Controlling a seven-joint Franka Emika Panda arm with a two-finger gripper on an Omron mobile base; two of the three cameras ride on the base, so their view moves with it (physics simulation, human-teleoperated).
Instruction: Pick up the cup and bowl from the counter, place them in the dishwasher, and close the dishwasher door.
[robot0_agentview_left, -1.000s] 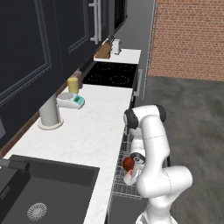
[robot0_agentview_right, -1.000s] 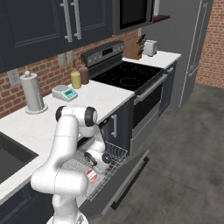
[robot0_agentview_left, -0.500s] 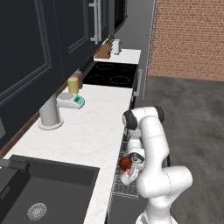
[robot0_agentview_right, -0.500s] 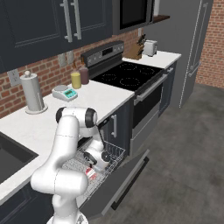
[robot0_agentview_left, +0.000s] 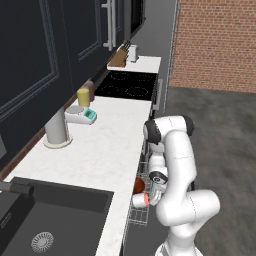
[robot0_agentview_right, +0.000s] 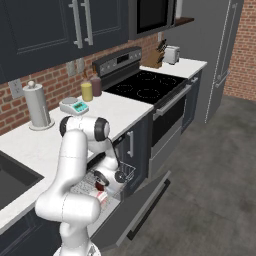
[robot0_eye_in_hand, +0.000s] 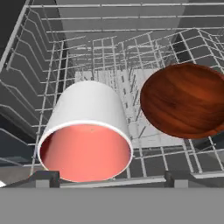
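In the hand view the cup (robot0_eye_in_hand: 86, 131) lies on its side in the dishwasher's wire rack (robot0_eye_in_hand: 109, 57), its salmon-red mouth facing the camera. The reddish-brown bowl (robot0_eye_in_hand: 186, 100) rests beside it on the right, tilted on the wires. My gripper (robot0_eye_in_hand: 111, 179) is open, with the fingertips (robot0_eye_in_hand: 46, 177) set wider than the cup's rim and the cup free beyond them. In the left base view my gripper (robot0_agentview_left: 154, 192) hangs low over the rack (robot0_agentview_left: 137, 215), next to the cup (robot0_agentview_left: 140, 200) and bowl (robot0_agentview_left: 139, 185). The dishwasher door (robot0_agentview_right: 135, 210) lies folded down.
On the counter (robot0_agentview_left: 110, 150) stand a tall pale grey cylinder on a round base (robot0_agentview_left: 56, 130), a small scale (robot0_agentview_left: 82, 115) and a yellow cylinder (robot0_agentview_left: 83, 97). The black sink (robot0_agentview_left: 45, 225) is at near left, the cooktop (robot0_agentview_left: 127, 85) beyond.
The jaws have gone from shut to wide open, and the cup lies free in the rack. The arm has hardly moved.
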